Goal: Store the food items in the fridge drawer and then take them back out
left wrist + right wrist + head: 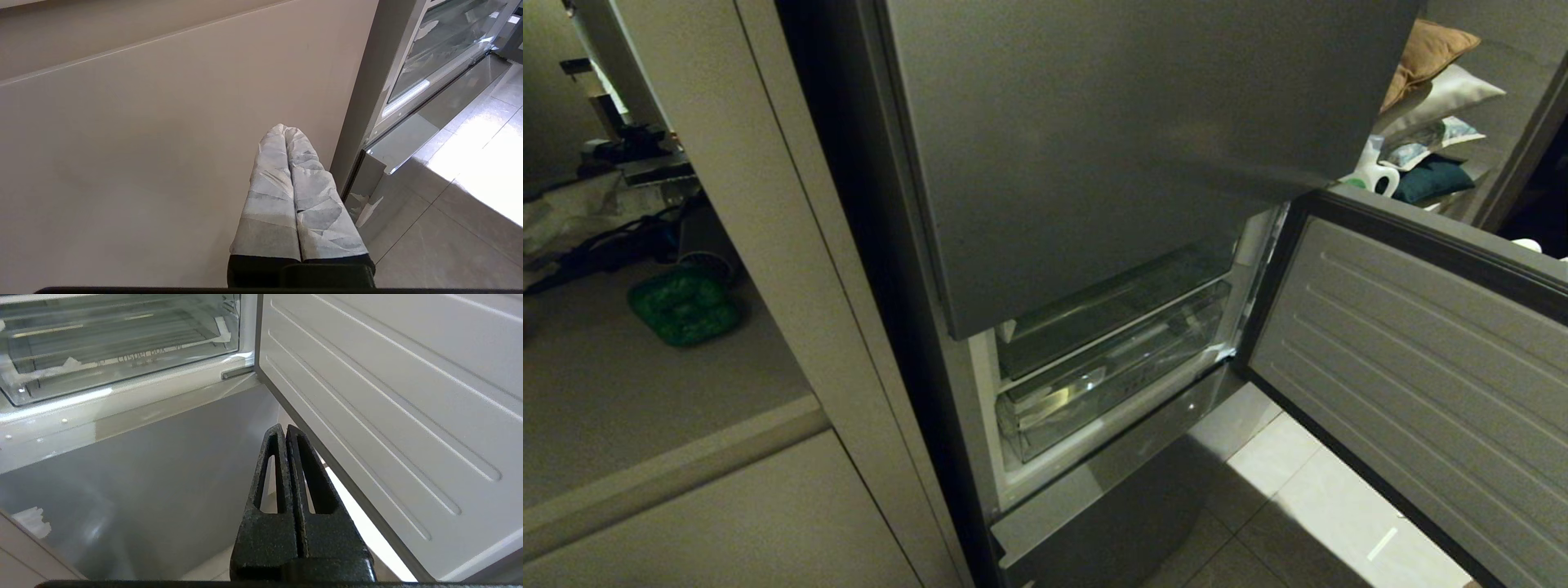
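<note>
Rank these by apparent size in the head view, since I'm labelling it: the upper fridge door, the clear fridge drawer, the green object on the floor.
1. upper fridge door
2. clear fridge drawer
3. green object, though it lies farther away

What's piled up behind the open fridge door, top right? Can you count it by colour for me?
Tan-brown cushion: 1
White cushion: 1
Pale patterned cushion: 1
Dark teal cushion: 1
White mug: 1
Total: 5
</note>
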Motion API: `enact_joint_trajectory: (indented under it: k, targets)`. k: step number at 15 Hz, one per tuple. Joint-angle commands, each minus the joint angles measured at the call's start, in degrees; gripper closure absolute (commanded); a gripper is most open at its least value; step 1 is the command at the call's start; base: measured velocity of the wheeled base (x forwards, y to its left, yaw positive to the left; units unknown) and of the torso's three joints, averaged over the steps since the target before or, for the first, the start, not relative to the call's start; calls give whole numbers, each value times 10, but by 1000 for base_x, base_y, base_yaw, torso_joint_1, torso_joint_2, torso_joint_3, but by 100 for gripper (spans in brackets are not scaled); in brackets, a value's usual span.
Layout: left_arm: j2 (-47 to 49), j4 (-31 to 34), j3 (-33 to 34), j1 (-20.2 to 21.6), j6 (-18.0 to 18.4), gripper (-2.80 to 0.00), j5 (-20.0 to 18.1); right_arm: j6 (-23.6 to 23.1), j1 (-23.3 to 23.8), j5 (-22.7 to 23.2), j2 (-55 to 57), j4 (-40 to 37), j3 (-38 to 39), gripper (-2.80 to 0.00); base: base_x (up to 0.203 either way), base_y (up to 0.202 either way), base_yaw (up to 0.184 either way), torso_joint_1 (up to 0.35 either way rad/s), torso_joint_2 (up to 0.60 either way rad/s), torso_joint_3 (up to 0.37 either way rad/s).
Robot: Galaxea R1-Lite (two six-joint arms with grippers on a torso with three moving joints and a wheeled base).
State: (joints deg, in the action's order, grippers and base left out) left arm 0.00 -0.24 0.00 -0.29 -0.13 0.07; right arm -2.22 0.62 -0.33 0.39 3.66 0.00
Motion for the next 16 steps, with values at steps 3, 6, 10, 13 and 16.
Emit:
enact_joint_trajectory:
  k: [3, 6, 10, 13, 16]
  targets:
    - [1, 0, 0, 0, 0, 0, 0, 3, 0, 0, -5, 5, 14, 0, 0, 0, 0, 0, 0, 0]
    - [1, 0, 0, 0, 0, 0, 0, 7, 0, 0, -5, 5, 14, 0, 0, 0, 0, 0, 0, 0]
    - [1, 0, 0, 0, 0, 0, 0, 13, 0, -1, -5, 5, 14, 0, 0, 0, 0, 0, 0, 0]
    - [1, 0, 0, 0, 0, 0, 0, 13, 0, -2, -5, 5, 14, 0, -110, 0, 0, 3, 1, 0]
    - [1, 0, 0, 0, 0, 0, 0, 16, 0, -2, -4, 5, 13, 0, -198, 0, -1, -4, 0, 5]
